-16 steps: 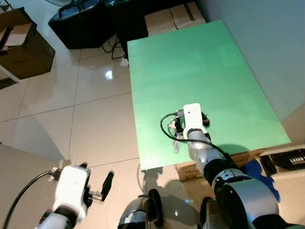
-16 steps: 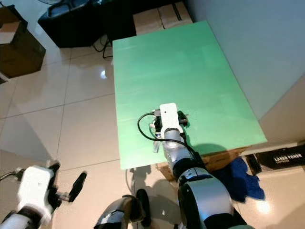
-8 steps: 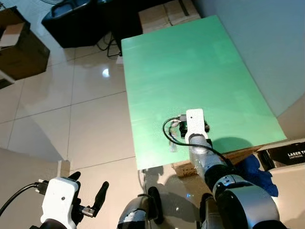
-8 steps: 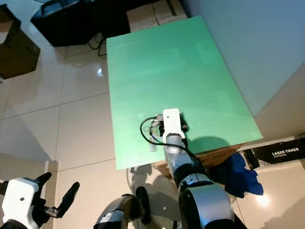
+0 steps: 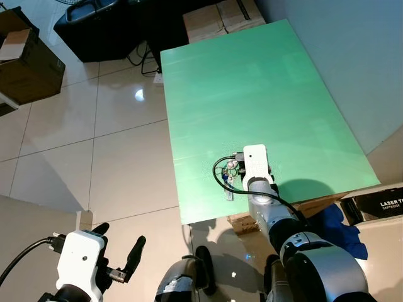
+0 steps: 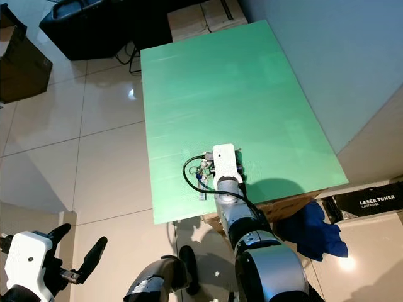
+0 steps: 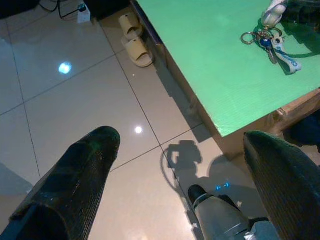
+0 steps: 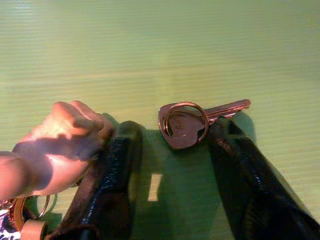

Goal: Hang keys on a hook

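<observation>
Since half a second ago your right gripper [image 8: 167, 165] has edged toward the key bunch [image 5: 230, 178] near the green table's [image 5: 252, 88] front edge. Its fingers stand spread, flat on the table, a single key [image 8: 192, 120] lying between the tips, ungripped. Your left gripper [image 7: 180, 185] hangs wide open above the floor [image 5: 94, 145].

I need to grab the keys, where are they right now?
The keys lie on the green table near its front edge, just left of the right gripper; one loose key lies between its fingers.
</observation>
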Tool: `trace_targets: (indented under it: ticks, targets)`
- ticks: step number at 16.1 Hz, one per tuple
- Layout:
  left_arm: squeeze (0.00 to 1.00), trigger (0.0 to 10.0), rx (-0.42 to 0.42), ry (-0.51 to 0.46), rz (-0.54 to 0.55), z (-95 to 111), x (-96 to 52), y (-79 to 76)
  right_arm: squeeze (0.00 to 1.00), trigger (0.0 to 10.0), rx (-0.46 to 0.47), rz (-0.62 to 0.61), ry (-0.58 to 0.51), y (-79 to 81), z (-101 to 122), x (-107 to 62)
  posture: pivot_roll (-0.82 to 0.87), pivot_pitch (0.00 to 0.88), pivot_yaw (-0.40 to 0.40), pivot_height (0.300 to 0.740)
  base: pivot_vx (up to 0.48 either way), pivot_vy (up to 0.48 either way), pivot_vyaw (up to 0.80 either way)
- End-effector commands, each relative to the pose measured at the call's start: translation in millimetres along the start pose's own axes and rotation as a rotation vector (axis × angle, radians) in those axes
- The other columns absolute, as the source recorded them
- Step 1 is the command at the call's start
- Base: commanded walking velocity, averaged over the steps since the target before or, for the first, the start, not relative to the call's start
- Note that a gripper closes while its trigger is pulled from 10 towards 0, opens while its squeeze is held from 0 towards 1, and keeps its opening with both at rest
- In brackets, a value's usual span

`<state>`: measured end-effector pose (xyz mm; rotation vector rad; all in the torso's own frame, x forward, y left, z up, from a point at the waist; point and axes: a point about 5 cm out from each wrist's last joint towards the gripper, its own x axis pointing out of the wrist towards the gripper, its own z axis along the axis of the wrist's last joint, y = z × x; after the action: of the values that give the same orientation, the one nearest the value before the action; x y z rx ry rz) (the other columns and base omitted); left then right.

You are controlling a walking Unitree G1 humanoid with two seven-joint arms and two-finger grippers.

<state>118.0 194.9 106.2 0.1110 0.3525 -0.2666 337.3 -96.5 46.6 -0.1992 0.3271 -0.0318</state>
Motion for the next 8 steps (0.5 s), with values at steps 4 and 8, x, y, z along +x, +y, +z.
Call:
trace_targets:
  ticks: [4, 8]
  targets:
    - [0.00, 10.0, 0.070, -0.062, -0.010, 2, 7.9, 2.5, 0.00, 0.0, -0.021, 0.029, 0.127, 8.2, -34, -11.9, 0.08, 0.333, 0.244, 0.740, 0.000, 0.000, 0.00]
    - [0.00, 10.0, 0.000, -0.033, -0.024, -4, 40.0, -10.5, 0.00, 0.0, -0.026, 0.052, 0.102, 13.6, -33, -13.6, 0.07, 0.324, 0.235, 0.740, 0.000, 0.000, 0.00]
